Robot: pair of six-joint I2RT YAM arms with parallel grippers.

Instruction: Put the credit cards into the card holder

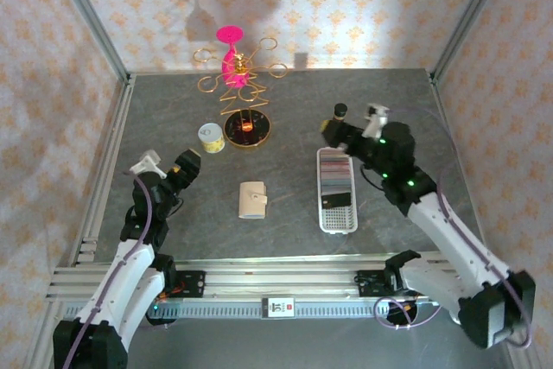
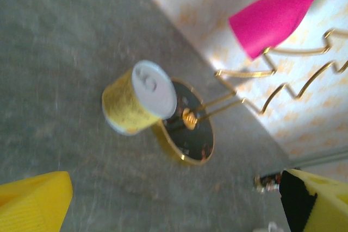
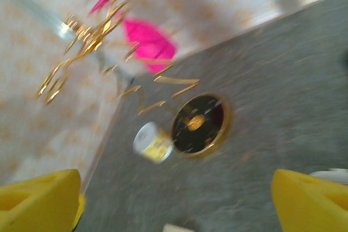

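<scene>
While the left pincer (image 1: pixel 188 164) hangs over the tabletop (image 1: pixel 173 110) with its yellow fingers (image 2: pixel 32 199) spread wide and empty, a small yellow can (image 1: pixel 210 137) sits just beyond it, beside a gold wire stand (image 1: pixel 246 127) carrying a pink glass (image 1: pixel 232 49). Between the arms lies the card holder (image 1: pixel 253 200), folded shut, flat on the grey surface. To its right the cards (image 1: pixel 337 181) lie in a row inside a long white tray (image 1: pixel 338 218). Over the tray's far end sits the right pincer (image 1: pixel 335 130), fingers (image 3: pixel 310 199) likewise parted wide, gripping nothing.
</scene>
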